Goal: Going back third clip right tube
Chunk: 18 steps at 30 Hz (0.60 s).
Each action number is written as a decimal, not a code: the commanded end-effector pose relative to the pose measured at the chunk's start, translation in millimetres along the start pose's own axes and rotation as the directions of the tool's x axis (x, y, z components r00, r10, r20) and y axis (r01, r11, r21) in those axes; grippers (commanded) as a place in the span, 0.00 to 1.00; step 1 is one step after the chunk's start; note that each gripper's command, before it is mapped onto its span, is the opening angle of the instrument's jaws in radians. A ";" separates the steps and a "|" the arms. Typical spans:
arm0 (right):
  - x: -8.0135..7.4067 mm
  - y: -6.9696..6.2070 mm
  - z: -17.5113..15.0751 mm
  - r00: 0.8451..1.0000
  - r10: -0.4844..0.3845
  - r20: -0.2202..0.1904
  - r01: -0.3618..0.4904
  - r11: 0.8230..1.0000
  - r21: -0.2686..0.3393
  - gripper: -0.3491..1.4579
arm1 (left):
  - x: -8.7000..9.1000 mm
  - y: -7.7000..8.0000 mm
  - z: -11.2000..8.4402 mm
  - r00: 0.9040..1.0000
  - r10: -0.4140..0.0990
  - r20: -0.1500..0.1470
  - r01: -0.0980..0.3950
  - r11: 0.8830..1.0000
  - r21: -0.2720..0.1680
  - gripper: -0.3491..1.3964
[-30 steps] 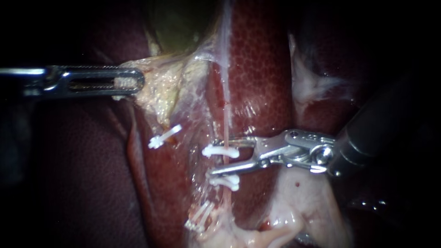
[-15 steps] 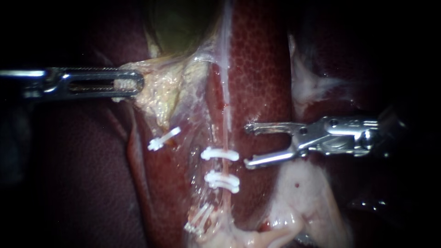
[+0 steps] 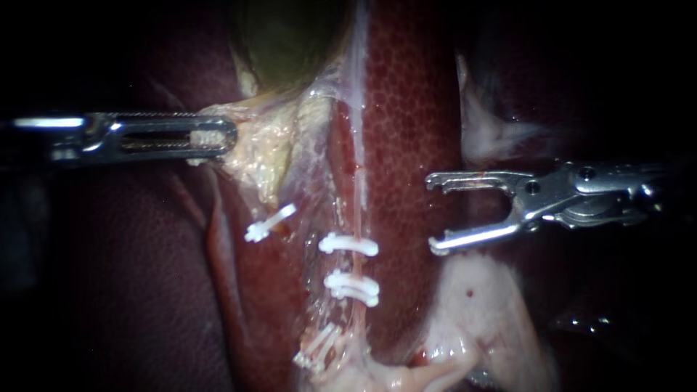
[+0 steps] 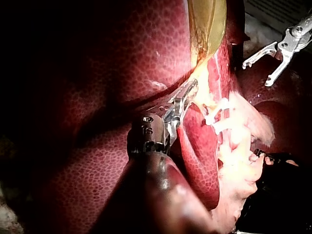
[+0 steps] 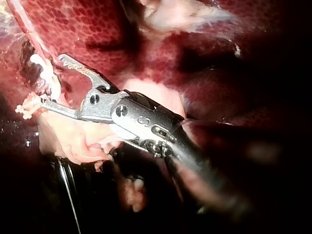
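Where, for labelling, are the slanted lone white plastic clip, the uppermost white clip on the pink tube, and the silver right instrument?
Slanted lone white plastic clip [image 3: 270,222], endoscope view, middle.
Uppermost white clip on the pink tube [image 3: 348,244], endoscope view, middle.
Silver right instrument [image 3: 432,214], endoscope view, between its tips.

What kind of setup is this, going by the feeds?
Looks like a surgical-robot bench rig working on organ tissue. Cues: mottled red liver with a greenish gallbladder, white clips across a thin tube, and two slender instruments: left instrument shut on pale tissue, right instrument open beside the clips.
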 end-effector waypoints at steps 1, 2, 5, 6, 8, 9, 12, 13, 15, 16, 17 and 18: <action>-0.2 0.0 0.1 1.000 0.001 0.000 -0.001 1.000 0.000 0.52 | 0.3 0.1 0.4 1.000 0.002 -0.005 -0.002 1.000 0.001 0.00; -0.2 0.0 0.1 1.000 0.000 0.000 0.000 1.000 0.000 0.52 | 0.5 0.1 0.8 1.000 0.004 -0.008 -0.004 1.000 0.001 0.00; -0.3 -0.1 0.1 1.000 0.000 0.000 0.000 1.000 0.000 0.52 | 1.1 0.4 2.3 1.000 0.008 -0.020 -0.008 1.000 0.002 0.00; -0.3 -0.1 0.1 1.000 0.000 0.000 0.000 1.000 0.000 0.52 | 1.3 0.6 2.8 1.000 0.009 -0.018 -0.009 1.000 0.000 0.00; -0.3 -0.1 0.0 1.000 0.000 0.000 0.000 1.000 0.001 0.52 | 1.5 0.8 3.7 1.000 0.011 -0.022 -0.011 1.000 0.004 0.00; -0.3 -0.1 0.0 1.000 0.000 0.000 0.000 1.000 0.001 0.52 | 1.6 0.8 4.1 1.000 0.011 -0.022 -0.011 1.000 0.002 0.00; -0.3 -0.2 0.0 1.000 0.000 0.000 0.000 1.000 0.001 0.52 | 1.9 1.0 5.3 1.000 0.013 -0.025 -0.013 1.000 0.005 0.00; -0.2 -0.2 0.0 1.000 0.000 0.000 0.000 1.000 0.001 0.52 | 2.0 1.0 5.7 1.000 0.014 -0.025 -0.014 1.000 0.006 0.00; -0.2 -0.3 0.0 1.000 -0.001 0.000 0.001 1.000 0.001 0.52 | 2.2 0.9 6.2 1.000 0.015 -0.025 -0.015 1.000 0.008 0.00; -0.2 -0.4 0.1 1.000 -0.007 0.001 0.007 1.000 0.002 0.52 | 2.3 0.9 6.4 0.999 0.016 -0.029 -0.015 1.000 0.009 0.00; -0.2 -0.4 0.1 1.000 -0.007 0.001 0.007 1.000 0.002 0.52 | 2.3 0.8 6.5 0.999 0.016 -0.029 -0.016 1.000 0.011 0.00; -0.1 -0.4 0.1 1.000 -0.006 0.001 0.006 1.000 0.002 0.52 | 2.3 0.7 6.6 0.999 0.016 -0.029 -0.016 1.000 0.011 0.00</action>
